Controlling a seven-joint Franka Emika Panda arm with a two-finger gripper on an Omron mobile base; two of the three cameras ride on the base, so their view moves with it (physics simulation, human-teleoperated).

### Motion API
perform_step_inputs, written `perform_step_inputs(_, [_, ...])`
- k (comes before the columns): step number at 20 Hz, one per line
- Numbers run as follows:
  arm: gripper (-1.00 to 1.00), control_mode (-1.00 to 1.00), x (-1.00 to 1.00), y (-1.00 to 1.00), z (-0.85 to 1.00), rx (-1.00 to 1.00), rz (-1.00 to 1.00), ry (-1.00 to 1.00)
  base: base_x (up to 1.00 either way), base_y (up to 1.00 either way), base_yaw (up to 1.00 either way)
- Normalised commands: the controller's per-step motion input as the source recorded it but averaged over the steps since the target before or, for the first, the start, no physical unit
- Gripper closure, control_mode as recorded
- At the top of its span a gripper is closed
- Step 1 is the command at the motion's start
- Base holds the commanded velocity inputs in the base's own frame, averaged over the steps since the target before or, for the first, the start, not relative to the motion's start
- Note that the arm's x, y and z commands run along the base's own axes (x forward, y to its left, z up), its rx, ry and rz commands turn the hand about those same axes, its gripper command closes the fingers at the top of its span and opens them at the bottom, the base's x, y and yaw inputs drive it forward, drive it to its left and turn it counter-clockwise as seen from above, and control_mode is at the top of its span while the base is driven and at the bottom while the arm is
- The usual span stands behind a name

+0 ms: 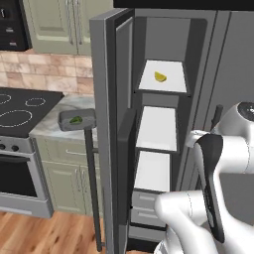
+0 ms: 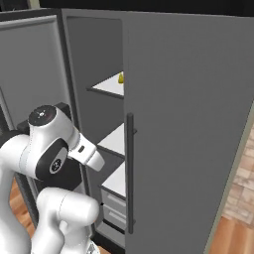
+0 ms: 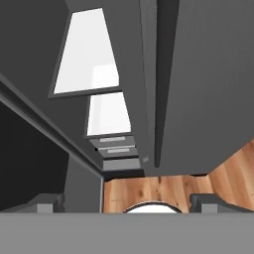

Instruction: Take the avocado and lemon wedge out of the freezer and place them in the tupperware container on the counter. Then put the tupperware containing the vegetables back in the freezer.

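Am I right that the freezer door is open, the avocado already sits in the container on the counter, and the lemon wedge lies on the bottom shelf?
Not quite. The lemon wedge lies on the top shelf of the freezer, not the bottom one; the left base view shows it. The rest holds: the door is open and the avocado sits in the container on the counter.

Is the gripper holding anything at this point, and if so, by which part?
Nothing is held. In the hand view the gripper is open, with only floor between its tips. The lemon wedge lies on the top freezer shelf; the avocado sits in the tupperware container.
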Motion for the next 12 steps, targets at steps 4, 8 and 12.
perform_step_inputs(4, [-1.0, 1.0, 0.0, 0.0, 0.0, 0.0, 0.0, 0.0, 0.92, 0.22, 0.0])
perform_step_inputs(8, [-1.0, 1.0, 0.0, 0.0, 0.0, 0.0, 0.0, 0.0, 1.0, 0.2, 0.0])
perform_step_inputs(12, [-1.0, 1.0, 0.0, 0.0, 0.0, 0.0, 0.0, 0.0, 1.0, 0.13, 0.0])
